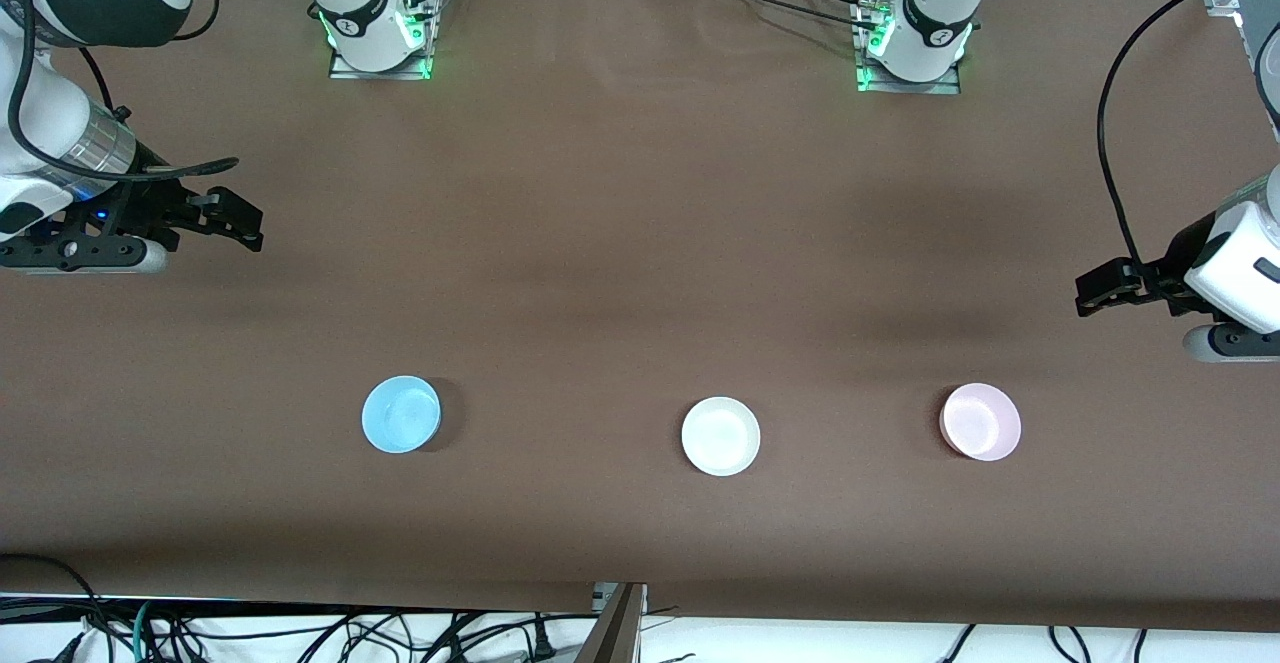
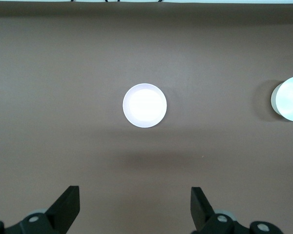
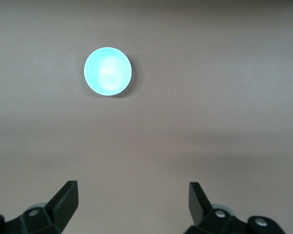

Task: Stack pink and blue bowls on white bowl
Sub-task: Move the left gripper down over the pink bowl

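Our left pincer and right pincer hang released, well apart from the bowls. We risk nudging the pink bowl or blue bowl across the slick surface, missing the white bowl.

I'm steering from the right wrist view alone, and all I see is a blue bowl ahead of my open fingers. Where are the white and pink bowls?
Observer: The white bowl sits beside the blue bowl, toward the left arm's end of the table.
Operator: And the pink one?
Observer: The pink bowl lies beside the white bowl, closest of the three to the left arm's end. Nothing is stacked yet.
Operator: Is the left arm in my way?
Observer: No. The left gripper waits open over bare table at its own end. Your right gripper is over bare table at the right arm's end.
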Robot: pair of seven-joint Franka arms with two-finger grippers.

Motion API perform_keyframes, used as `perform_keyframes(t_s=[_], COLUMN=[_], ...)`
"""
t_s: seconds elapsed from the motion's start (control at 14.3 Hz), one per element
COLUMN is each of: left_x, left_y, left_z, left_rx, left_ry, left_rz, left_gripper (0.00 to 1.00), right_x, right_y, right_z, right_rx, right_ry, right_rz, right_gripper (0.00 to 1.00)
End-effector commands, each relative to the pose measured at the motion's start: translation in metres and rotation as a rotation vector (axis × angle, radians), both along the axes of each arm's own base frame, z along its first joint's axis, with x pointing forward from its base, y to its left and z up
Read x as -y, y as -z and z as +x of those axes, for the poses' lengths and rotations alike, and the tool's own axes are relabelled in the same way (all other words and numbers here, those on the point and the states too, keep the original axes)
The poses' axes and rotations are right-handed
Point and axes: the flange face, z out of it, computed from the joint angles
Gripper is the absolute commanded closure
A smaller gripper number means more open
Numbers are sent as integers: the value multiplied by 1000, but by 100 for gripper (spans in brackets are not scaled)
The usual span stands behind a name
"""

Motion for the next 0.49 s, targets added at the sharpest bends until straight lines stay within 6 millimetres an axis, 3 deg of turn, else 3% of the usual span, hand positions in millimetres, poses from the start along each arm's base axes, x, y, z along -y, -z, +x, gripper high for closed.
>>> perform_keyframes(t_s=[0.0,0.14,0.42], left_x=[-2,-4,-21], left_y=[-5,1,59], left_z=[3,4,21], left_rx=[4,-7,-91], left_ry=[10,7,-17], left_rz=[13,12,13], left_gripper=[0,0,0], right_x=[-2,-2,-2], right_y=[-3,-3,-3], right_z=[-5,-4,-4], right_rx=[-5,-4,-6], right_ry=[10,11,9], right_rz=[12,16,15], right_gripper=[0,0,0])
